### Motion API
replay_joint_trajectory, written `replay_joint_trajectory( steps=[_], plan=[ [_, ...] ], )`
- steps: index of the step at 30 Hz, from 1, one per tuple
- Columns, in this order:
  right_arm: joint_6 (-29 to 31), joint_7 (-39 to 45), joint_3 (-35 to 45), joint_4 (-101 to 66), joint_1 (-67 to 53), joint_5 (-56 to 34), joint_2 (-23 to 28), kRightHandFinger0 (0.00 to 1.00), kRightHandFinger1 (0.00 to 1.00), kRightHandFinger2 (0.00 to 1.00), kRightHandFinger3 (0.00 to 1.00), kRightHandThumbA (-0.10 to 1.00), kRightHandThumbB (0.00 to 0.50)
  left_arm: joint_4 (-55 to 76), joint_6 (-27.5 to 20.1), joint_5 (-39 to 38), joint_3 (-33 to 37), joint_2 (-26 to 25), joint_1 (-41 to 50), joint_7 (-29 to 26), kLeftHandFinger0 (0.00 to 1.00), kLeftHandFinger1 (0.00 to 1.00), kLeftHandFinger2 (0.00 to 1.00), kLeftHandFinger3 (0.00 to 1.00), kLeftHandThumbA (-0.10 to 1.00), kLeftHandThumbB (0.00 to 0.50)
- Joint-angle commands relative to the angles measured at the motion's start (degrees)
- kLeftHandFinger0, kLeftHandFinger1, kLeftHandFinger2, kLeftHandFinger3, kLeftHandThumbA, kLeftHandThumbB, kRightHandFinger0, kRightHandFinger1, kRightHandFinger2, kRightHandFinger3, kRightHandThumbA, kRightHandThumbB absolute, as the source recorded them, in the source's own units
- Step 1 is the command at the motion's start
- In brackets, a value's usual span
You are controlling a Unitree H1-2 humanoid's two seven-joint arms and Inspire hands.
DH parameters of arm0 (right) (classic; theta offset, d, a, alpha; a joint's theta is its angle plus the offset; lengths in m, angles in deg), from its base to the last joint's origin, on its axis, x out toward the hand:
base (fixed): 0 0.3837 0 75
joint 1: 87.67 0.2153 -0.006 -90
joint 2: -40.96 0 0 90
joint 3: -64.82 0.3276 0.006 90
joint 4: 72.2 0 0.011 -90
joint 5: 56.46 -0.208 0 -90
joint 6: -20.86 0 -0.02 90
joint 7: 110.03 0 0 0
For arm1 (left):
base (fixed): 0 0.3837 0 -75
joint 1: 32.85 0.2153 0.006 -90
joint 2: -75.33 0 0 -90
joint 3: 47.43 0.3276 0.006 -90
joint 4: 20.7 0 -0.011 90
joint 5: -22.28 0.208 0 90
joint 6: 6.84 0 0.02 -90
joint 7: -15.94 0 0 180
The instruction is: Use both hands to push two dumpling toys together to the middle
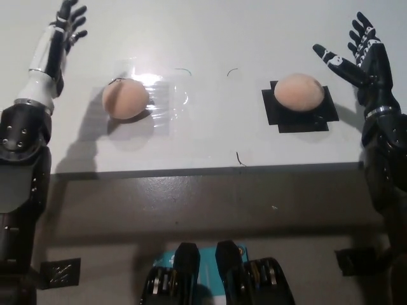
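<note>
1. Two dumpling toys lie well apart on the white bench [203, 136]: left dumpling [126, 100] on clear film [166, 98], right dumpling [299, 92] on a black square [280, 115].
2. Right hand [361, 56] hovers just beside the right dumpling, fingers spread, empty.
3. Left hand [62, 32] hangs farther back, released.

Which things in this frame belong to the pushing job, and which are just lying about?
Job:
left dumpling toy
right dumpling toy
left robot hand, open
right robot hand, open

Lying about:
clear film under the left toy
black square under the right toy
table
</note>
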Motion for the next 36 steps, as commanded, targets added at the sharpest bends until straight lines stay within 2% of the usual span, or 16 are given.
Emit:
replay_joint_trajectory(
  steps=[1,4,5,8,9,11,12,14,17,20,22,24,28,30,33,36],
  plan=[
    [5.11,-1.10,0.58,2.08,4.19,-0.98,0.92,1.00,1.00,1.00,1.00,1.00,0.189,-2.79,-4.65,2.23,1.03,-0.91,-3.60,-1.20,1.00,1.00,1.00,1.00,1.00,0.370],
    [5.57,-0.94,0.68,3.02,4.25,-1.49,0.81,1.00,1.00,1.00,1.00,1.00,0.194,-5.82,-6.85,2.99,1.96,-0.84,-3.59,-1.64,1.00,1.00,1.00,1.00,1.00,0.389],
    [5.60,-1.08,0.62,3.36,4.22,-1.47,0.80,1.00,1.00,1.00,1.00,1.00,0.193,-6.88,-6.79,2.88,1.90,-0.58,-3.63,-1.92,1.00,1.00,1.00,1.00,1.00,0.419],
    [5.80,-1.00,0.71,3.37,3.61,-1.83,0.62,1.00,1.00,1.00,1.00,1.00,0.209,-8.62,-8.03,3.01,1.98,-0.26,-3.09,-2.13,1.00,1.00,1.00,1.00,1.00,0.391],
    [5.95,-0.83,0.73,3.39,3.37,-2.00,0.57,1.00,1.00,1.00,1.00,1.00,0.198,-9.22,-8.28,3.32,2.10,-0.14,-2.78,-2.44,1.00,1.00,1.00,1.00,1.00,0.389],
    [6.10,-0.52,0.68,3.24,3.04,-2.13,0.53,1.00,1.00,1.00,1.00,1.00,0.186,-10.57,-8.63,3.65,2.27,-0.06,-2.61,-2.85,1.00,1.00,1.00,1.00,1.00,0.405],
    [6.23,-0.47,0.71,3.34,2.92,-2.23,0.52,1.00,1.00,1.00,1.00,1.00,0.184,-10.47,-8.23,3.76,2.43,-0.04,-2.37,-2.68,1.00,1.00,1.00,1.00,1.00,0.441],
    [7.24,-0.26,1.06,4.88,2.87,-2.83,0.50,1.00,1.00,1.00,1.00,1.00,0.209,-10.84,-8.51,4.27,2.87,0.03,-1.55,-2.62,1.00,1.00,1.00,1.00,1.00,0.469],
    [6.42,-0.48,0.93,3.97,1.95,-2.81,0.09,1.00,1.00,1.00,1.00,1.00,0.203,-11.92,-10.39,2.12,2.19,0.50,-0.59,-0.58,1.00,1.00,1.00,1.00,1.00,0.424],
    [6.49,-0.47,0.77,4.06,1.53,-2.91,-0.27,1.00,1.00,1.00,1.00,1.00,0.195,-12.44,-10.74,1.63,1.87,0.99,-0.17,-0.38,1.00,1.00,1.00,1.00,1.00,0.404],
    [6.94,0.34,0.82,4.96,1.18,-3.47,-0.70,1.00,1.00,1.00,1.00,1.00,0.213,-13.29,-12.59,2.74,2.38,1.14,0.20,-1.27,1.00,1.00,1.00,1.00,1.00,0.364],
    [7.34,0.19,0.54,5.89,0.89,-3.25,-1.18,1.00,1.00,1.00,1.00,1.00,0.227,-13.49,-12.45,4.04,3.19,1.14,0.70,-1.87,1.00,1.00,1.00,1.00,1.00,0.352],
    [8.94,-0.07,-0.60,7.72,0.40,-2.11,-1.75,1.00,1.00,1.00,1.00,1.00,0.212,-13.77,-12.11,3.39,3.48,1.63,1.23,-0.90,1.00,1.00,1.00,1.00,1.00,0.359],
    [9.65,0.59,-0.68,8.27,-0.10,-2.68,-2.61,1.00,1.00,1.00,1.00,1.00,0.206,-13.56,-12.12,2.97,3.48,2.14,1.81,-0.69,1.00,1.00,1.00,1.00,1.00,0.380],
    [10.11,1.64,-0.86,9.07,-0.46,-2.91,-3.38,1.00,1.00,1.00,1.00,1.00,0.228,-13.98,-12.01,4.16,4.17,2.42,2.05,-1.72,1.00,1.00,1.00,1.00,1.00,0.414],
    [10.39,1.54,-1.30,10.68,-0.48,-2.48,-4.03,1.00,1.00,1.00,1.00,1.00,0.232,-12.93,-11.53,4.78,4.82,2.69,2.78,-1.79,1.00,1.00,1.00,1.00,1.00,0.384]
  ],
)
